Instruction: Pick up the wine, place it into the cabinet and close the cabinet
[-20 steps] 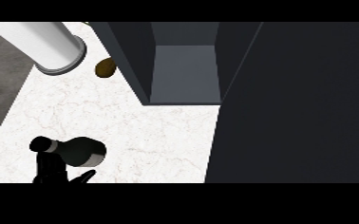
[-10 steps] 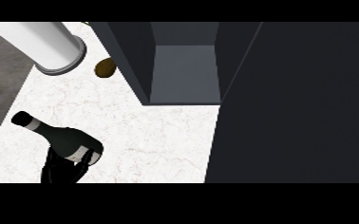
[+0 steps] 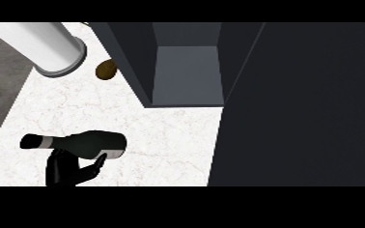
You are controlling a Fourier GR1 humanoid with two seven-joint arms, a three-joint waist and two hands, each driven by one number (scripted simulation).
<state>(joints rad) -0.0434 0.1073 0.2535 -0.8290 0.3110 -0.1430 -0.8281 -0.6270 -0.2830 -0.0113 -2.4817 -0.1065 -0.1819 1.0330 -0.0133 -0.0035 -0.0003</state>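
Note:
The dark wine bottle (image 3: 80,145) lies on its side over the white marble counter (image 3: 171,130) at the lower left, with its neck pointing left. My left hand (image 3: 69,170) is just below it, fingers curled under the body and the thumb up against its base end, so it is shut on the bottle. The dark cabinet (image 3: 189,72) stands open at the top centre, its grey inside bare. It is up and to the right of the bottle, well apart from it. My right hand does not show.
A wide dark panel (image 3: 292,106), seemingly the cabinet's open door, fills the right side. A white cylinder (image 3: 46,46) slants in from the upper left. A small brown object (image 3: 107,68) lies beside the cabinet's left wall.
The bottle, slanting with its neck to the upper left a second ago, has turned until it lies level with its neck to the left. It has also shifted slightly right with the hand.

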